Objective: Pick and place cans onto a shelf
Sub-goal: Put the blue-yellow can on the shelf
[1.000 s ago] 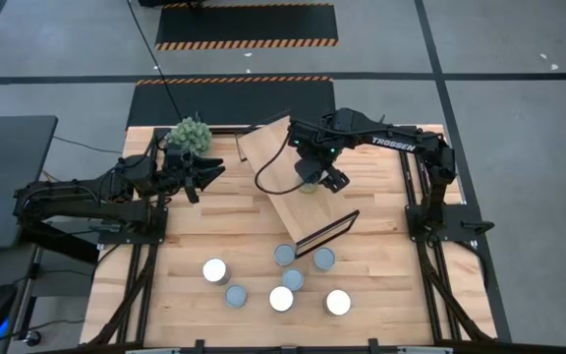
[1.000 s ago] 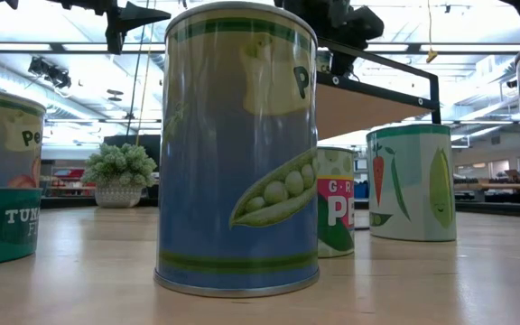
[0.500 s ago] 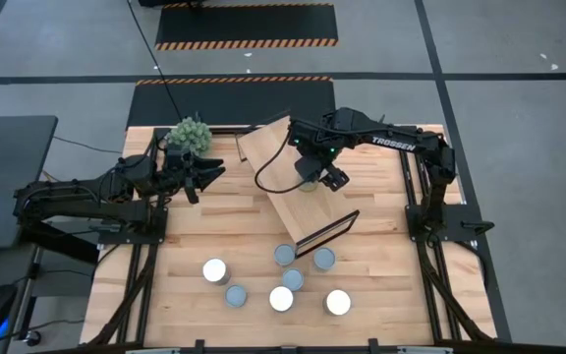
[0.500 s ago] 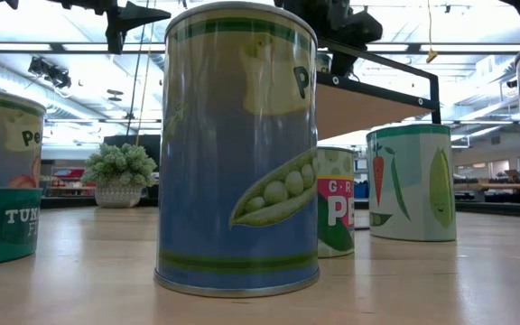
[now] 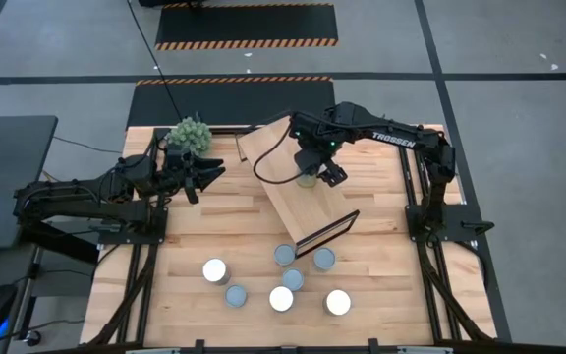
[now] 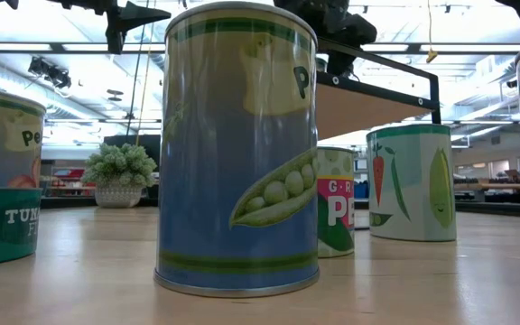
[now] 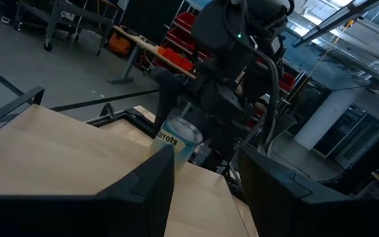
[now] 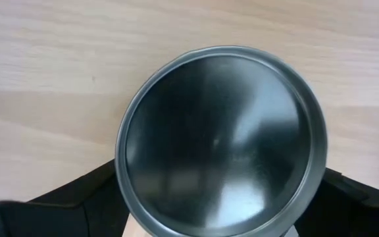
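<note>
Left gripper [image 5: 209, 170]: idle at nine o'clock of the table [image 5: 195, 236], fingers spread, empty, just below the green plant ball [image 5: 190, 133]. Shelf [image 5: 293, 182]: long light-wood plank unit lying diagonally from twelve o'clock toward centre, dark frame [image 5: 327, 233] at its near end. Right gripper [image 5: 310, 173]: over the shelf's upper surface, open above one can [image 7: 176, 138] labelled carrots, whose round metal top [image 8: 219, 141] fills the wrist view. Seven loose cans [image 5: 281, 298]: standing clustered at six o'clock, well apart from both grippers.
</note>
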